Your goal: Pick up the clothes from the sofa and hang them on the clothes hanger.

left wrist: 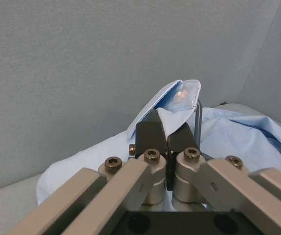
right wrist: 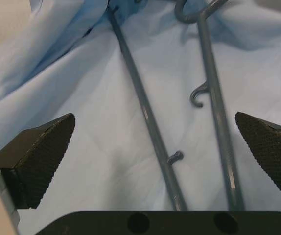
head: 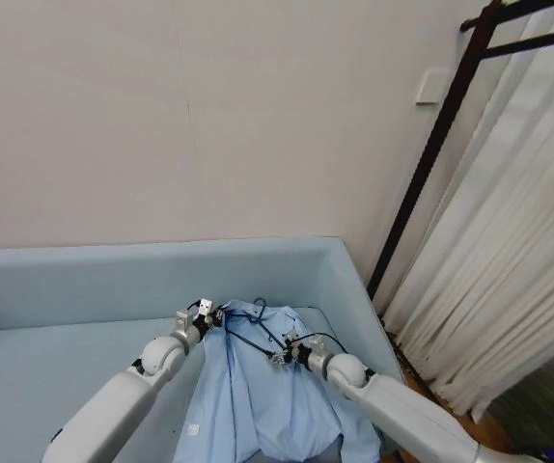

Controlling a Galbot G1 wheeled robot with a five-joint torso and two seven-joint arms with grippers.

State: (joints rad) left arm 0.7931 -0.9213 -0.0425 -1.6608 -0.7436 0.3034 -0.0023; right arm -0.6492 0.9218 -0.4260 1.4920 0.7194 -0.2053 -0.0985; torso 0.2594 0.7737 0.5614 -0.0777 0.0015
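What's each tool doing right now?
Left tool: shut on the shirt, at its collar.
Right tool: open, straddling the hanger bars on the shirt, not gripping.

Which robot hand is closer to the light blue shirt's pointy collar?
Left. The left gripper is shut on the collar of the light blue cloth shirt; the right gripper is open farther down the shirt, straddling the dark grey wire hanger.

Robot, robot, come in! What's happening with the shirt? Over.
Left pincer shut on blue shirt. Right pincer open over hanger. Shirt lying on sofa, nothing blocking.
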